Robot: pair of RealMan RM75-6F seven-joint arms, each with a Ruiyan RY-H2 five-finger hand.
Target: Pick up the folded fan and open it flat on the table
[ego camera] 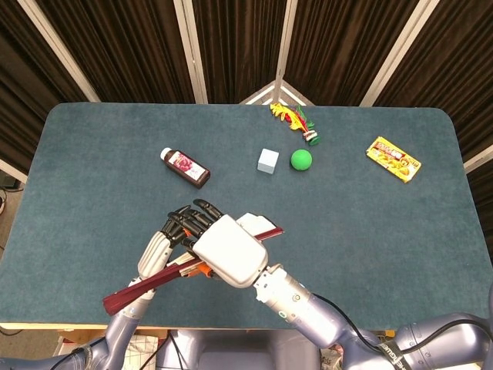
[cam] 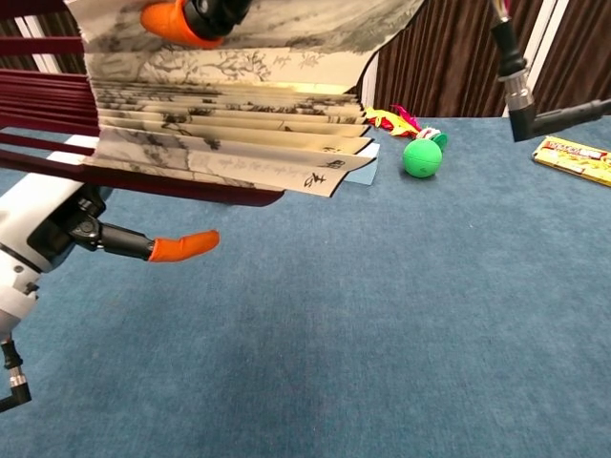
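The fan (ego camera: 146, 284) shows in the head view as a dark red bundle of ribs, slanting from the front table edge up to the right. The chest view has the fan (cam: 220, 143) partly spread, its ink-painted paper folds hanging above the table. My right hand (ego camera: 227, 250) grips it from above, and an orange-tipped finger (cam: 177, 17) presses on the paper. My left hand (ego camera: 158, 248) is below the fan, not touching it, with its fingers beside the right hand's in the head view. In the chest view the left hand (cam: 48, 234) holds one orange-tipped finger out under the fan, with a gap between them.
A dark bottle (ego camera: 186, 167), a pale blue cube (ego camera: 268, 160) and a green ball (ego camera: 301, 159) lie mid-table. A colourful toy (ego camera: 294, 119) is at the back and a yellow packet (ego camera: 394, 159) at the right. The table's front edge is just below the hands.
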